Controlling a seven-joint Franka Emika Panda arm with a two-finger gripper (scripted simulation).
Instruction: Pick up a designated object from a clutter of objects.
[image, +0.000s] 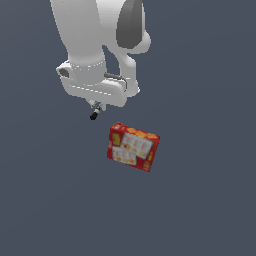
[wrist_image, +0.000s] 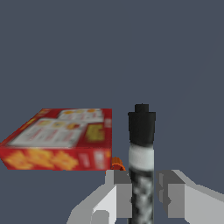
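The marker (wrist_image: 141, 144) is a thin stick with a black cap, a white band and a mottled black-and-white body; no blue part shows. It sits between my fingers, with the cap sticking out past the fingertips. My gripper (wrist_image: 144, 192) is shut on it, with one finger (wrist_image: 118, 192) against it and the other (wrist_image: 173, 194) close on the far side. In the exterior view the marker's black tip (image: 94, 115) pokes out under my gripper (image: 96, 106), up and towards the view's left of the red box (image: 133, 147).
The red box with yellow and white print (wrist_image: 57, 140) lies flat on the dark grey floor (image: 200, 200), apart from the marker. A small orange bit (wrist_image: 116, 164) shows by the box's near corner.
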